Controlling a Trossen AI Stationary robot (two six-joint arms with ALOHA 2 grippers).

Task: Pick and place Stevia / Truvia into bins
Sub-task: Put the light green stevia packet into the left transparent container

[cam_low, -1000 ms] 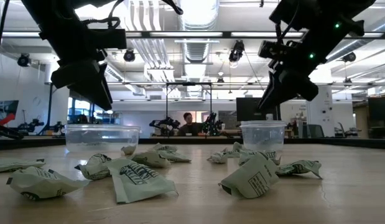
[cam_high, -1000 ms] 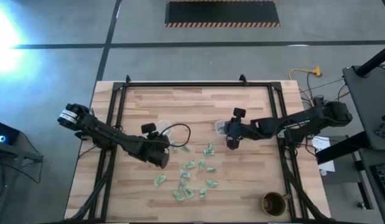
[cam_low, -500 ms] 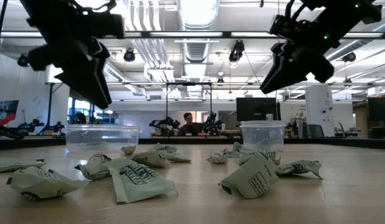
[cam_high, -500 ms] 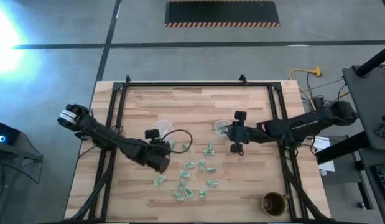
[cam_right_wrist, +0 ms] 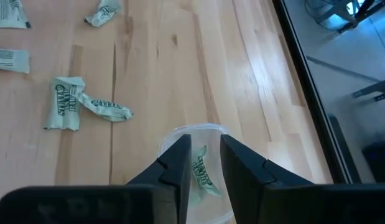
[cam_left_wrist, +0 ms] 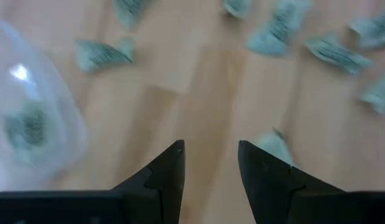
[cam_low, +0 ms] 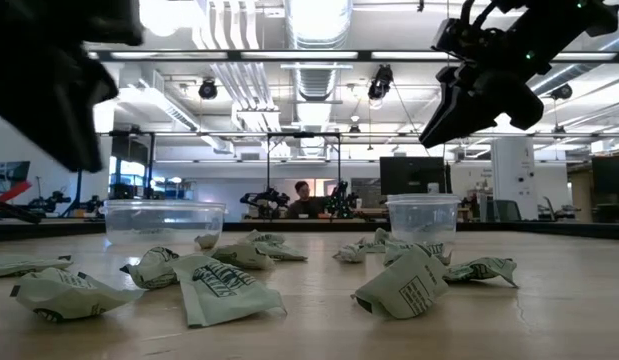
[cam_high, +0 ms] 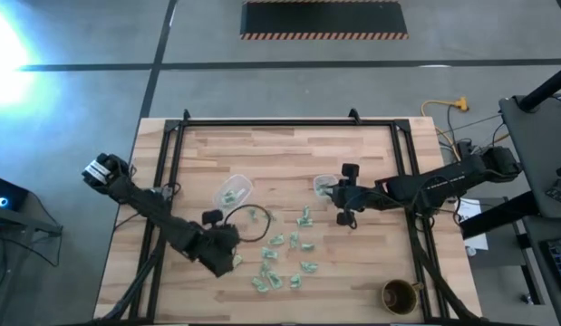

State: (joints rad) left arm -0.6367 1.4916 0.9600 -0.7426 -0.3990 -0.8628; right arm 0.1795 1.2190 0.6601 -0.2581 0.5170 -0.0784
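Several green-and-white Stevia packets (cam_high: 280, 255) lie flat and scattered on the wooden table, toward its near edge; the low view shows them crumpled (cam_low: 221, 287). The two clear bins stand farther back, the left bin (cam_high: 233, 191) and the right bin (cam_high: 323, 185), each with packets inside. My left gripper (cam_high: 227, 260) hovers open above the packets' left side (cam_left_wrist: 211, 152), with one packet (cam_left_wrist: 274, 147) beside a finger. My right gripper (cam_high: 337, 193) hangs open over the right bin (cam_right_wrist: 198, 132), where a packet (cam_right_wrist: 202, 172) shows in the bin between its fingers.
A round brown cup (cam_high: 400, 294) stands at the table's near right corner. Black frame rails (cam_high: 171, 163) run along the table's left and right sides. Bare wood lies between the bins and the far edge. A person (cam_low: 301, 196) sits far behind the table.
My left gripper has swung from beside the left bin toward the table's near edge, to above the left side of the packets. My right gripper has risen from the right bin's rim and shifted slightly toward the near edge.
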